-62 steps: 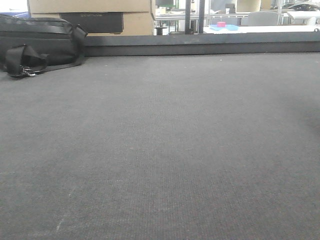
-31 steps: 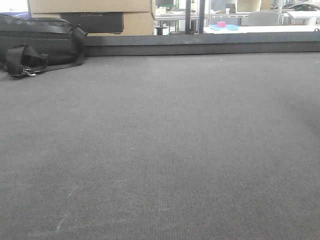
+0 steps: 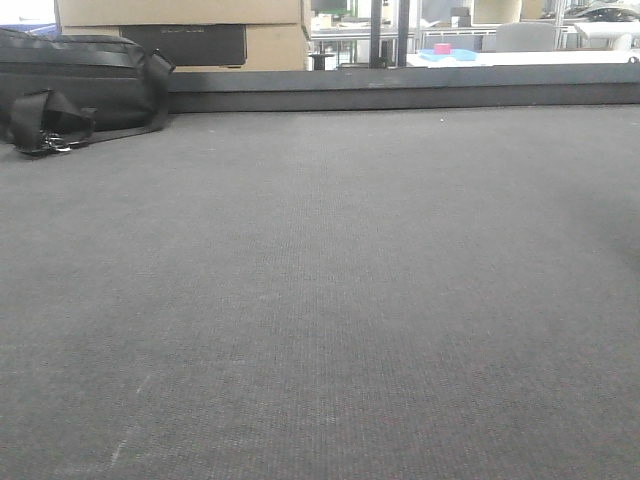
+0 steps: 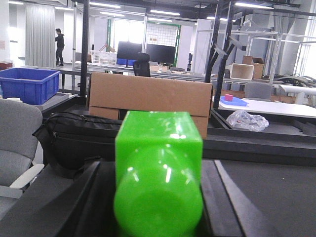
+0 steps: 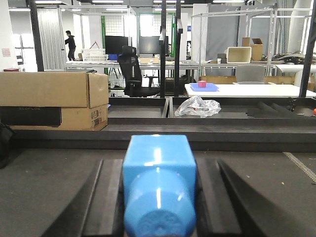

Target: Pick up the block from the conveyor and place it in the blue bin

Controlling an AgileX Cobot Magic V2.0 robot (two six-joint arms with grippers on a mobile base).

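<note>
The conveyor [image 3: 320,300] is a wide dark grey woven belt with a low dark rim [image 3: 400,88] at its far edge; no block lies on it in the front view. In the left wrist view my left gripper [image 4: 158,170] is shut on a glossy green block [image 4: 159,163] between its dark fingers [image 4: 91,197]. In the right wrist view my right gripper [image 5: 159,170] is shut on a glossy blue block [image 5: 159,173] just above the belt [image 5: 49,187]. A blue bin [image 4: 27,84] stands far off at the left of the left wrist view. Neither gripper shows in the front view.
A black bag [image 3: 70,85] with straps lies at the belt's far left, in front of cardboard boxes [image 3: 180,12]. The left wrist view shows a cardboard box [image 4: 148,94], the bag [image 4: 69,140], a grey chair [image 4: 15,133] and crumpled plastic [image 4: 247,120] beyond the rim.
</note>
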